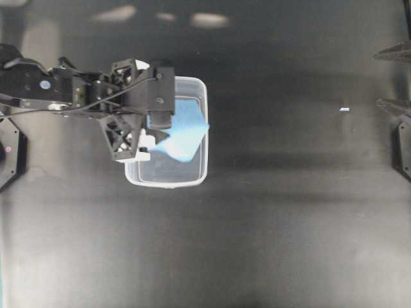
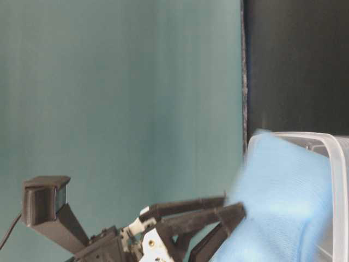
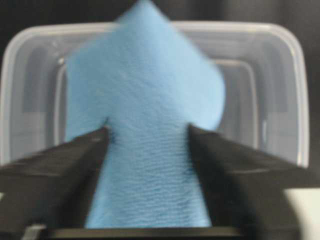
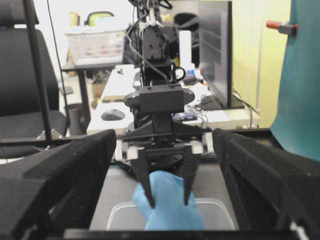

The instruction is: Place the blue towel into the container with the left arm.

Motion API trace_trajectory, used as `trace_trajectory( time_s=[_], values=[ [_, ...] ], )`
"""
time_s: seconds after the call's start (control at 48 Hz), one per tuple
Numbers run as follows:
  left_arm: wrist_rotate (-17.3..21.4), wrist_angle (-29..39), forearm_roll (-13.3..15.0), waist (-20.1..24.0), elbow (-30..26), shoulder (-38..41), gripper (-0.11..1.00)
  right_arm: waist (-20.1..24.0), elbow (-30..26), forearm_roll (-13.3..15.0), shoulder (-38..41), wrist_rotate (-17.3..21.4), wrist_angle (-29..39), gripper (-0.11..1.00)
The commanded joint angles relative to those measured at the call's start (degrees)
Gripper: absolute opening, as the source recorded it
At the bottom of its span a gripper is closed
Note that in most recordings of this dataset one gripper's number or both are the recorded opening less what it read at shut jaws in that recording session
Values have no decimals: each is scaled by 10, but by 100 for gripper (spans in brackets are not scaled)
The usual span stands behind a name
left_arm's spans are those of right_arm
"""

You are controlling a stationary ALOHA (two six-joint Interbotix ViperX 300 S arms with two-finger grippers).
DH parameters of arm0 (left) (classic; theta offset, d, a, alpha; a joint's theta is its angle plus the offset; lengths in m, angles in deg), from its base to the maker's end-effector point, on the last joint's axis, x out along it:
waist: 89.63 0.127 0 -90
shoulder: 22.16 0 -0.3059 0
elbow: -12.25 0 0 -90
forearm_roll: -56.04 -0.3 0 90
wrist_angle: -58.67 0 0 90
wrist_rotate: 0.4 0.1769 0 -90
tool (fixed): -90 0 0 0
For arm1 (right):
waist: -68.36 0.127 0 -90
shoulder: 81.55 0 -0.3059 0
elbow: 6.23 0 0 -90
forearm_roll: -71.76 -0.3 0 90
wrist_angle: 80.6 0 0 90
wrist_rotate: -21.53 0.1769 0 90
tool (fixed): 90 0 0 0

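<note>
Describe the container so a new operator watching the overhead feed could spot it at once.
On the black table, look left of centre, just under the left gripper. The container is the clear rectangular tub with rounded corners and a thick pale rim. It is the only see-through thing there, and the blue towel hangs into it.

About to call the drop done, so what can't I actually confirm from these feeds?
- Whether the towel has left the left hand: blurred between parted fingers, wrist view.
- How far the towel sits inside the tub: arm covers the tub's left side, overhead view.
- Tub floor: cut off by the bottom edge, table-level view.
- Right hand: only part of it shows, up close.
</note>
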Motion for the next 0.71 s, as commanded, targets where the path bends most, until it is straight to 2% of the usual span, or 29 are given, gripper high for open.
trace_trajectory(
  time_s=[0.0,0.062,0.125,0.271,0.458,0.687],
  values=[
    [-4,-19,-3,-2,-11,-4,76,-1,-5,-2,4,1,-5,76],
    [-15,-18,-3,-2,-14,-9,87,-1,-5,-2,4,1,-6,76],
    [-25,-11,-2,-2,-16,-28,91,-1,-5,-2,3,1,-7,76],
    [-40,-7,-3,-4,-16,-100,88,-1,-5,-2,3,1,-7,76],
    [-46,-25,-3,-12,-10,-233,88,-1,-5,-2,3,0,-7,76],
    [-54,-59,-3,-35,60,-373,88,-1,-5,-1,3,-3,-7,76]
  ],
)
